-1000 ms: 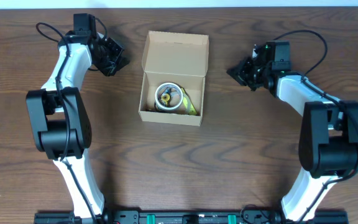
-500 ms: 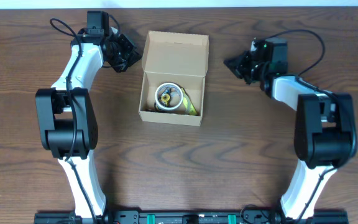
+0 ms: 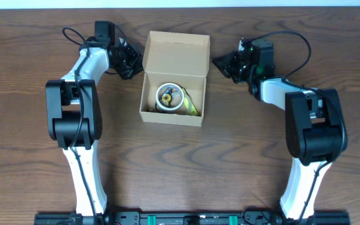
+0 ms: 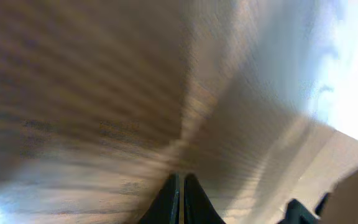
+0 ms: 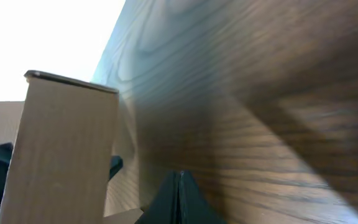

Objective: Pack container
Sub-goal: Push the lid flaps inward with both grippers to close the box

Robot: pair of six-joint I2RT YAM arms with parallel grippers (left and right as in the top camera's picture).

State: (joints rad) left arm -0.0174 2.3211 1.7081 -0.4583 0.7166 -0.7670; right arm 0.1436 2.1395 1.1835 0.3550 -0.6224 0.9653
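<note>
the container [image 3: 170, 119] sits at the centre of the table [image 3: 242, 156], between the two arms. its flap lid [image 3: 177, 55] is open and folded back on the far side. inside lie a tape roll [image 3: 167, 107] and a yellow item [image 3: 192, 105], touching each other.

handling, as a judgement: the container is thin plain cardboard, so it is probably light and stiff only along its folds. the walls will likely buckle under a hard pinch, and the box will likely slide on the smooth wood if pushed low on one side. the lid pivots on a crease and should swing with little force. the advised contact is the free edge or the side edges of the lid, pushed forward over the opening, not a grip on the body. equal pressure from both sides would keep the box from turning.

the left gripper [image 3: 133, 60] is just beside the left edge of the lid. the right gripper [image 3: 219, 62] is near the right edge. from overhead, contact cannot be confirmed for either.

in the left wrist view the fingers [image 4: 171, 200] are pressed together, with only a thin seam between them, and nothing is held. that view is blurred. in the right wrist view the fingers [image 5: 169, 200] likewise meet with nothing between them, and a cardboard panel, apparently the lid, stands ahead to the left.
</note>
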